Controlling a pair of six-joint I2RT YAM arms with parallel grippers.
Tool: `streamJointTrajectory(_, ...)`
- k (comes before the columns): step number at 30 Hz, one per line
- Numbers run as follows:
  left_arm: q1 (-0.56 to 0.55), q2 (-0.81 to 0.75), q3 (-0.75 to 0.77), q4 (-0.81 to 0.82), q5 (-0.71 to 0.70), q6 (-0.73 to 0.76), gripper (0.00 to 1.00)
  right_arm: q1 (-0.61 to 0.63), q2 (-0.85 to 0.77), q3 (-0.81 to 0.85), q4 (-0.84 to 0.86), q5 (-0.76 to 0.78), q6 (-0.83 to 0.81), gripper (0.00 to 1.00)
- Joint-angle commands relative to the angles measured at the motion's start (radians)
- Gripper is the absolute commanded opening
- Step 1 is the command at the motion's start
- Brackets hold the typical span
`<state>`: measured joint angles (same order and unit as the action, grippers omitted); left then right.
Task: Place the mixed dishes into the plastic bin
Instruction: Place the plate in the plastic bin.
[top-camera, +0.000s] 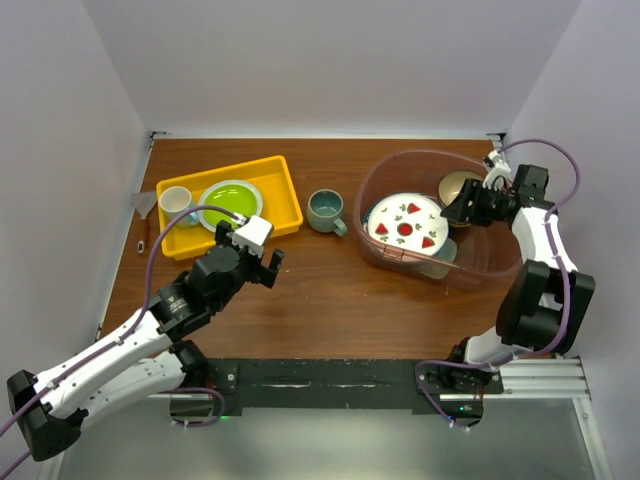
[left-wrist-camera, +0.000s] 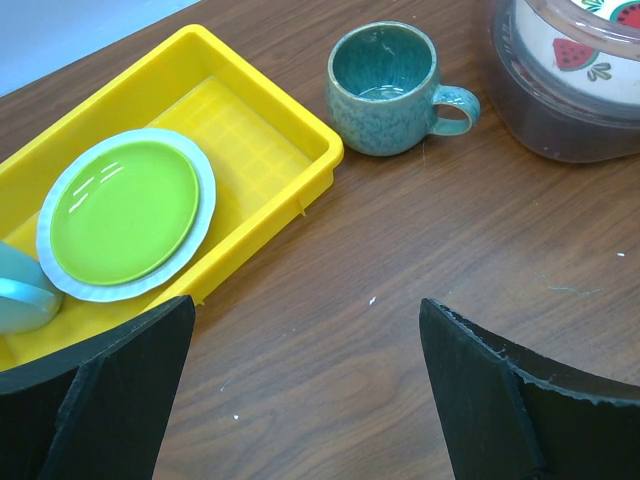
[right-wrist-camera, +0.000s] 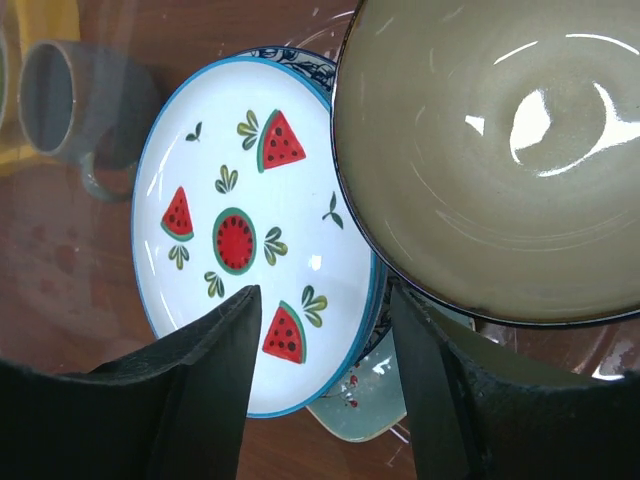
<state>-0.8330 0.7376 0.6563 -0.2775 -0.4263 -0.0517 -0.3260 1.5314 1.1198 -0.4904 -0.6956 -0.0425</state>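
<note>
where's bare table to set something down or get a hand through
Widest bare table: in front of the mug, between the left tool and the plastic bin. The strip behind the yellow tray and mug is free too, as is the tray's right end. Crowded: the bin, filled by the watermelon plate, tan bowl and right tool.
</note>
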Motion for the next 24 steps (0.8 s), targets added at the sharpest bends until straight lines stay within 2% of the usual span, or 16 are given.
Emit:
streamJointTrajectory(1,0.006,-0.006,0.0,0.041,0.004,-0.01,1.0,0.001,-0.076,0.0,0.001,0.033,-0.057,0.62)
streamJointTrajectory(8,0.006,-0.006,0.0,0.04,0.006,-0.008,1.0,0.002,-0.172,-0.032,0.004,0.025,-0.125,0.71)
streamJointTrajectory(15,0.006,-0.004,-0.001,0.041,0.006,-0.01,1.0,-0.001,-0.237,-0.057,0.004,-0.047,-0.172,0.81)
streamJointTrajectory(24,0.009,-0.001,-0.001,0.041,0.003,-0.01,1.0,-0.002,-0.298,-0.086,0.022,-0.156,-0.204,0.88)
